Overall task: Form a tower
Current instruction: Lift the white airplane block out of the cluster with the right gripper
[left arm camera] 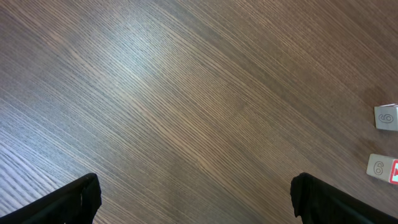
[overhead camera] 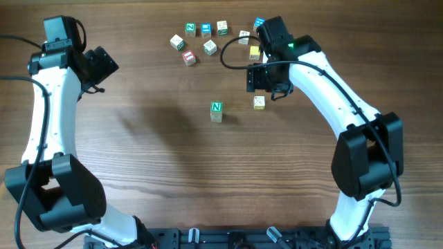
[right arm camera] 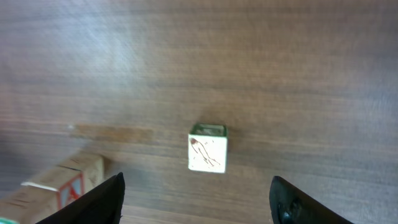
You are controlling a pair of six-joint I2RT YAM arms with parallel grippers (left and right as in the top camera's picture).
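The tower (overhead camera: 216, 111) is a short column of pale wooden cubes with a green N on top, standing mid-table. The right wrist view shows it at the lower left (right arm camera: 62, 180), with a red-lettered side face. A single loose pale cube (overhead camera: 259, 102) lies to its right, and in the right wrist view this cube (right arm camera: 208, 148) sits just ahead of the fingertips. My right gripper (overhead camera: 268, 88) (right arm camera: 199, 205) hovers just behind this cube, open, with nothing between its fingers. My left gripper (overhead camera: 97, 66) (left arm camera: 196, 199) is open and empty over bare table at the far left.
Several loose letter cubes (overhead camera: 205, 38) lie scattered at the back centre, with a yellow one (overhead camera: 255, 51) and a blue one (overhead camera: 259, 24) close to the right arm. Two pale cubes (left arm camera: 385, 116) (left arm camera: 380, 167) show at the right edge of the left wrist view.
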